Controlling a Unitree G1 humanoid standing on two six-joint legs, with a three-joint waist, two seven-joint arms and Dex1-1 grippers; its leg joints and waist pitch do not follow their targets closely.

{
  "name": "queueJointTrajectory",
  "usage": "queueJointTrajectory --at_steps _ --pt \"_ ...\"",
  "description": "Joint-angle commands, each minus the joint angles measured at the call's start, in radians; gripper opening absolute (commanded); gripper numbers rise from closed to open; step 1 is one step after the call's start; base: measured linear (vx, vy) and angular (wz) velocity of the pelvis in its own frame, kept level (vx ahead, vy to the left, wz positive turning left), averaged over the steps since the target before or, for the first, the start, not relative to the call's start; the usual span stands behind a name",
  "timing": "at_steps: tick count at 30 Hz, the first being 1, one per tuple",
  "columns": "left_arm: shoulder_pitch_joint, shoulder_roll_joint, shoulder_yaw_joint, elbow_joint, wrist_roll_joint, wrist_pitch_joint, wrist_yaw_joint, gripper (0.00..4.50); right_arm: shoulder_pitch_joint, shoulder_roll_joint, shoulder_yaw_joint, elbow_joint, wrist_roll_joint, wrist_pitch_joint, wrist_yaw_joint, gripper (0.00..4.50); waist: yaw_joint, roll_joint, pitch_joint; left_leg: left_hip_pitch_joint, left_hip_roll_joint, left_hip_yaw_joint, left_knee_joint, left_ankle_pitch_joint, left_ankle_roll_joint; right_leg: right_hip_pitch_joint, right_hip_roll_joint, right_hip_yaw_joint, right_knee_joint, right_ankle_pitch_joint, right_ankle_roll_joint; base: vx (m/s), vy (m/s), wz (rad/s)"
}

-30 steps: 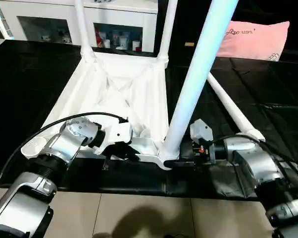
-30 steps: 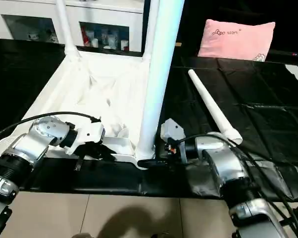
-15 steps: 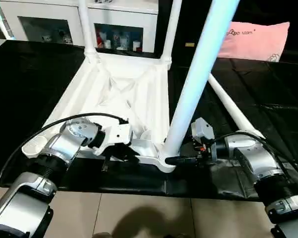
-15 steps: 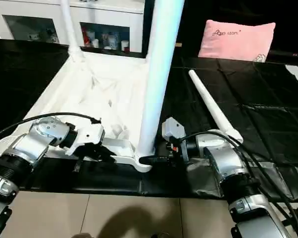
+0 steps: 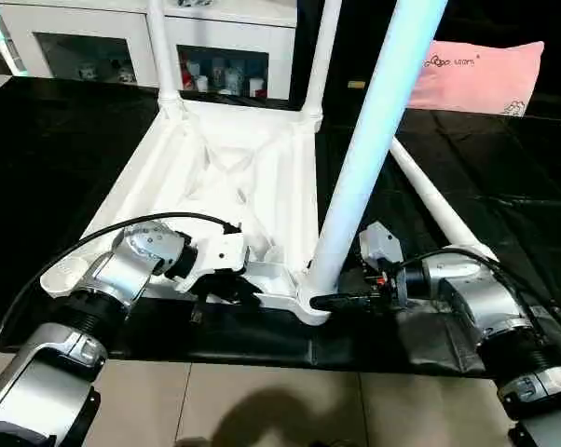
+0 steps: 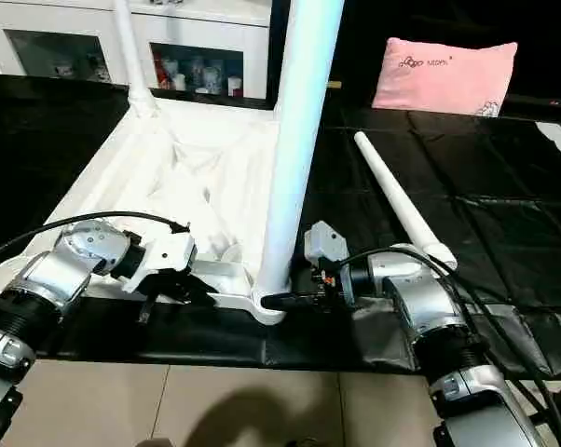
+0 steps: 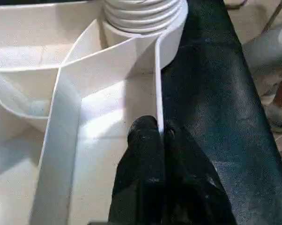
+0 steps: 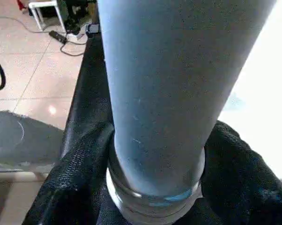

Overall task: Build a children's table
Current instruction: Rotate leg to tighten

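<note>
The children's table (image 5: 234,177) is lying upside down on the black-covered worktop (image 5: 66,140), ribbed underside facing up, so its corner sockets are open to take legs. Two legs are standing in the far corners, toward the white cabinet (image 5: 225,37). A third leg (image 5: 369,149) is rising from the near corner socket (image 5: 313,303) on the robot's right. The fourth leg (image 6: 397,200) is lying loose on the worktop just beyond that corner, angling away toward the pink pillow (image 5: 481,79).

The left pincer (image 7: 160,136) is pinching the tabletop's raised rim along the near edge, one finger inside the wall and one outside, pressed tight together on it. That grip looks meant to be steadying the top so it cannot slide or twist. The right pincer (image 5: 341,302) is wrapping the base of the near leg just above its socket, its fingers (image 8: 70,187) closed around the tube; I judge it is seating or turning the leg home.

The near socket is sitting near the worktop's front edge, with only a strip of black cover before it, so there is little margin for the tabletop to creep forward. To the right of that corner the worktop is open apart from the loose leg. The near-left socket (image 5: 61,275) is standing empty beside the left forearm, not yet fitted.
</note>
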Motion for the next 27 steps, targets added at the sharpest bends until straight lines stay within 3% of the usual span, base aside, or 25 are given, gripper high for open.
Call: queueJointTrajectory --at_steps 1,4,5,6,8,10,11,13,15,16,18,23,25,27 --pt "0.005 -0.037 0.003 -0.014 -0.006 0.066 0.038 0.0 0.029 0.028 0.011 -0.014 0.012 0.062 -0.037 2.62 0.0 0.017 -0.075 -0.01 -0.027 0.037 -0.058 -0.13 0.044 0.084 -0.04 0.032 -0.052 -0.096 -0.246 0.0 0.0 0.0" --pt "-0.009 -0.087 0.052 -0.031 -0.031 0.171 0.144 0.0 0.026 0.078 -0.014 0.013 -0.015 0.105 -0.19 2.62 -0.004 0.016 -0.071 -0.009 -0.029 0.037 -0.061 -0.161 0.031 0.084 -0.042 0.032 -0.062 -0.167 -0.228 0.0 0.0 0.0" --pt "-0.016 -0.111 0.072 -0.04 -0.039 0.216 0.194 0.0 0.019 0.099 -0.02 0.035 -0.035 0.116 -0.258 2.62 -0.009 0.017 -0.064 -0.005 -0.03 0.038 -0.064 -0.19 0.015 0.078 -0.042 0.031 -0.07 -0.24 -0.21 0.0 0.0 0.0" --pt "-0.022 -0.134 0.091 -0.05 -0.051 0.26 0.236 0.0 0.01 0.121 -0.026 0.061 -0.053 0.131 -0.326 2.62 -0.014 0.015 -0.058 -0.003 -0.035 0.035 -0.066 -0.234 0.002 0.079 -0.043 0.026 -0.083 -0.372 -0.17 0.0 0.0 0.0" --pt "-0.033 -0.179 0.122 -0.078 -0.066 0.343 0.316 0.0 -0.013 0.18 -0.055 0.11 -0.051 0.171 -0.44 2.62 -0.027 0.011 -0.058 -0.007 -0.039 0.029 -0.068 -0.252 -0.008 0.083 -0.047 0.019 -0.093 -0.496 -0.116 -0.025 0.001 -0.05" --pt "-0.053 -0.228 0.148 -0.09 -0.064 0.422 0.407 0.0 -0.049 0.249 -0.091 0.162 -0.039 0.216 -0.558 2.61 -0.045 0.006 -0.06 -0.01 -0.046 0.027 -0.063 -0.239 -0.001 0.08 -0.046 0.012 -0.107 -0.559 -0.073 0.0 0.0 0.0" --pt "-0.066 -0.253 0.159 -0.085 -0.059 0.448 0.46 0.0 -0.072 0.284 -0.104 0.192 -0.037 0.234 -0.615 2.61 -0.047 0.005 -0.059 -0.003 -0.05 0.029 -0.057 -0.246 0.014 0.071 -0.044 0.01 -0.117 -0.58 -0.063 0.0 0.0 0.0" --pt "-0.086 -0.288 0.17 -0.075 -0.047 0.475 0.523 0.0 -0.112 0.335 -0.117 0.246 -0.044 0.244 -0.703 2.61 -0.052 0.008 -0.059 0.0 -0.051 0.029 -0.056 -0.255 0.019 0.066 -0.041 0.007 -0.119 -0.591 -0.064 0.0 0.0 0.0" --pt "-0.093 -0.305 0.171 -0.074 -0.039 0.491 0.547 0.0 -0.135 0.361 -0.127 0.274 -0.046 0.253 -0.747 2.61 -0.057 0.005 -0.061 -0.008 -0.051 0.024 -0.059 -0.247 0.021 0.073 -0.041 0.001 -0.118 -0.586 -0.058 0.0 0.0 0.0" --pt "-0.099 -0.322 0.163 -0.077 -0.021 0.514 0.577 0.0 -0.169 0.395 -0.134 0.314 -0.062 0.257 -0.802 2.61 -0.062 0.009 -0.062 -0.012 -0.046 0.022 -0.063 -0.244 0.02 0.072 -0.041 0.004 -0.111 -0.536 -0.073 0.0 0.0 0.0" --pt "-0.102 -0.328 0.155 -0.076 -0.007 0.525 0.596 0.0 -0.188 0.412 -0.144 0.335 -0.064 0.262 -0.825 2.61 -0.063 0.009 -0.06 -0.001 -0.047 0.023 -0.061 -0.272 0.024 0.064 -0.039 0.004 -0.114 -0.53 -0.081 0.0 0.0 0.0" --pt "-0.095 -0.306 0.123 -0.076 0.041 0.514 0.621 0.0 -0.207 0.426 -0.193 0.357 -0.048 0.277 -0.86 2.61 -0.062 0.015 -0.063 -0.002 -0.041 0.023 -0.067 -0.266 0.033 0.068 -0.039 0.013 -0.102 -0.433 -0.125 0.0 0.0 0.0" --pt "-0.093 -0.293 0.11 -0.07 0.055 0.505 0.622 0.0 -0.203 0.42 -0.189 0.356 -0.056 0.271 -0.856 3.05 -0.061 0.016 -0.063 -0.002 -0.04 0.024 -0.068 -0.265 0.032 0.069 -0.04 0.016 -0.098 -0.404 -0.142 0.0 0.0 0.0" --pt "-0.091 -0.283 0.103 -0.064 0.066 0.502 0.628 0.0 -0.205 0.416 -0.19 0.368 -0.065 0.26 -0.867 3.17 -0.06 0.016 -0.062 0.0 -0.041 0.025 -0.067 -0.277 0.033 0.068 -0.042 0.016 -0.101 -0.42 -0.144 0.0 0.0 0.0"
